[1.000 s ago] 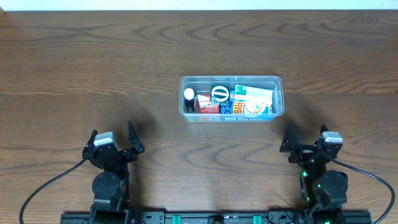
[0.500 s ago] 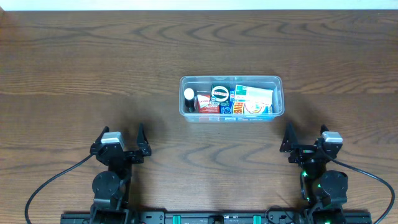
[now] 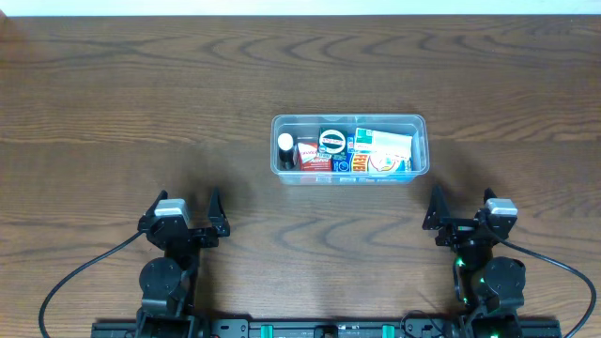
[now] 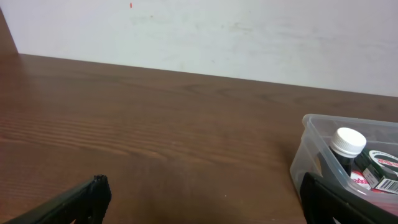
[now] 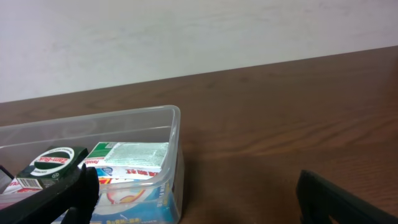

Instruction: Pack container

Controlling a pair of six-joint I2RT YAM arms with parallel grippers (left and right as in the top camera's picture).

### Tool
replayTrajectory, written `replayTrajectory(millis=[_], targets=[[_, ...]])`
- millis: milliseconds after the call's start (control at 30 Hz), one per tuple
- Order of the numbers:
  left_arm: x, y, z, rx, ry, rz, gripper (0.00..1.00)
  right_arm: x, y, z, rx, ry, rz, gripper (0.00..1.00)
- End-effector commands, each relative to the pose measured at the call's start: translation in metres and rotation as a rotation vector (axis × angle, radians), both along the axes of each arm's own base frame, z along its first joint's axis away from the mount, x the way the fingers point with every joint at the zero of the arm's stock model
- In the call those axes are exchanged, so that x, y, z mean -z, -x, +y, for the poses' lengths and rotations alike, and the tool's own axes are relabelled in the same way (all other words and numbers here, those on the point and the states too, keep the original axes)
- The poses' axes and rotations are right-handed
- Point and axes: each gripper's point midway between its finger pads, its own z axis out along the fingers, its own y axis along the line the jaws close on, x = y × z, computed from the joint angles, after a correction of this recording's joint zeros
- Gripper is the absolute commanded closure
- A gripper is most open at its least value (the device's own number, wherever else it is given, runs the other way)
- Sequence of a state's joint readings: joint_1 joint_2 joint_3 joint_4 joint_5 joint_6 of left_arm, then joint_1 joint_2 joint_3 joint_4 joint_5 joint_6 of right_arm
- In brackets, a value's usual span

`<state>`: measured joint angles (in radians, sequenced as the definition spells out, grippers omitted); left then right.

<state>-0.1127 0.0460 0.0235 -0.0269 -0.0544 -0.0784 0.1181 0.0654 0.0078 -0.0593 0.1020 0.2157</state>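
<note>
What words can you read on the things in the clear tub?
"Zam-Buk": oval label on the dark green box, as best it reads.
Green-and-white packet: print too blurred to read.
Red-and-white box: letters too small to read.
Everything else in the clear tub: too small to read.

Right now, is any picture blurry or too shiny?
Overhead: sharp and evenly lit, faint shadow beside the container. Left wrist: bottle cap crisp, near fingers just dark shapes. Right wrist: pale wall bright, no glare, fingers dark too.
</note>
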Motion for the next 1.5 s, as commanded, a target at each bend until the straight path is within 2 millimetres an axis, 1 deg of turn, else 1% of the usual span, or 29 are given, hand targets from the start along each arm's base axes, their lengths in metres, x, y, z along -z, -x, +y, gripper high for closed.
replayTrajectory(millis=[0,567,767,1467], targets=[[0.02,0.001,0.001,-0.007,-0.002,0.064,0.02,0.002,0.0,-0.001,0.005,0.016,0.005,0.01],[0.02,0.001,0.001,-0.007,-0.002,0.064,0.02,0.002,0.0,-0.001,0.005,0.016,0.005,0.01],[0.011,0.002,0.002,-0.007,0.003,0.021,0.02,0.002,0.0,-0.001,0.005,0.016,0.005,0.01],[0.01,0.002,0.002,-0.007,0.004,0.018,0.02,0.002,0.0,-0.001,0.005,0.016,0.005,0.01]])
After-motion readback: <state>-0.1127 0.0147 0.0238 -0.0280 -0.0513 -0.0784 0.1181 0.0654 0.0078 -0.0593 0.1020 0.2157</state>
